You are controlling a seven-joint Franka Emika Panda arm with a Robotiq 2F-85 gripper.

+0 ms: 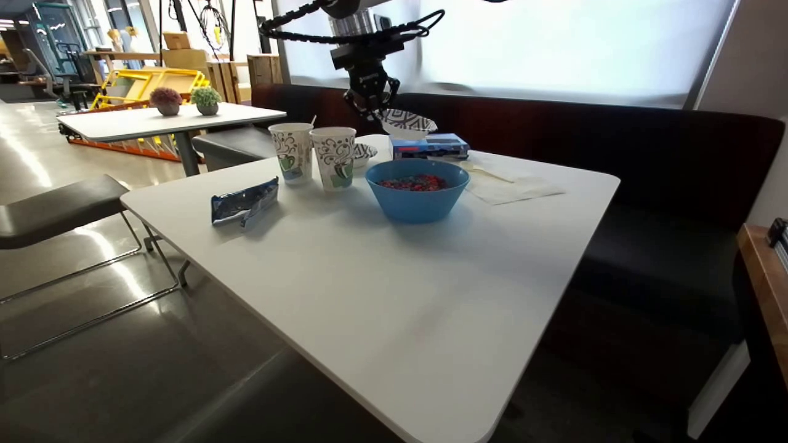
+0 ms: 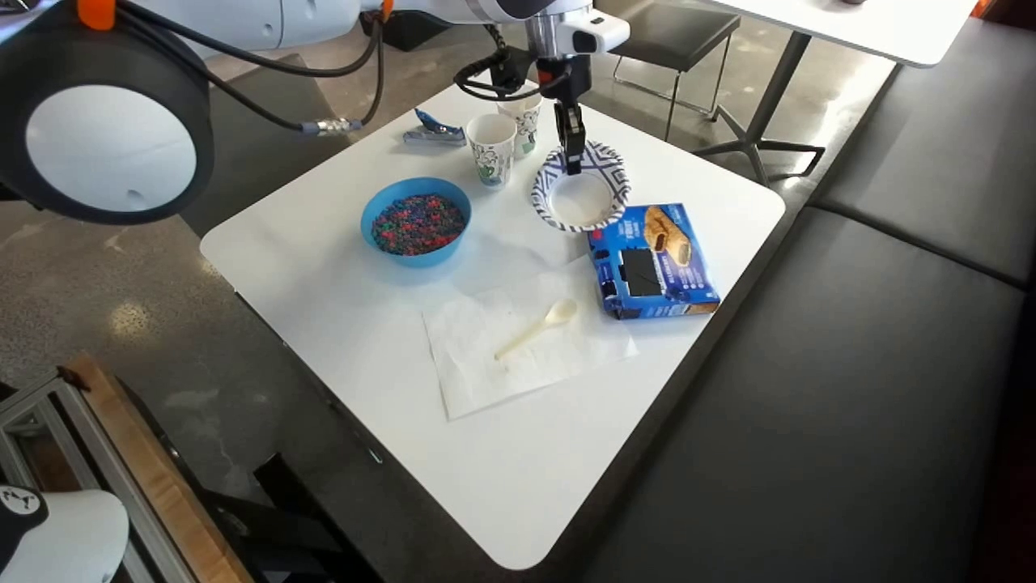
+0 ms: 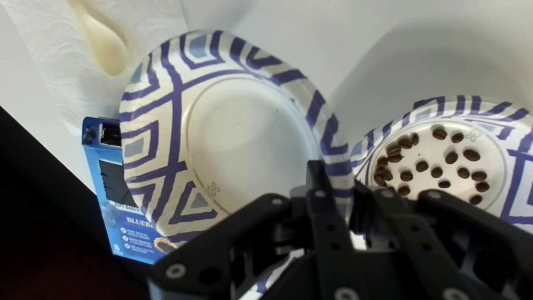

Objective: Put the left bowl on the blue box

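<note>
Worktop (image 2: pixel 518 486): white, spread out below the tool (image 3: pixel 338 179), with a dark bench (image 2: pixel 858 389) along one edge.
Tool: clenched on the rim of the left bowl (image 2: pixel 581 201); its fingers (image 3: pixel 327 225) are nearly together, one inside the bowl, one outside.
Left bowl: hangs from the tool above the worktop, tilted, the side away from the fingers lower.
Blue box (image 2: pixel 672 275): lower than the tool, past the left bowl, whose edge overlaps it in both exterior views; whether they touch cannot be told.
Bean bowl (image 3: pixel 518 179): below the tool, on the other side of the fingers from the left bowl, dark beans inside.
Paper cups (image 1: pixel 334 159): two, left of the tool in both exterior views.
Light-blue bowl (image 1: pixel 418 206): lower than the tool and apart from it, red and blue bits inside.
</note>
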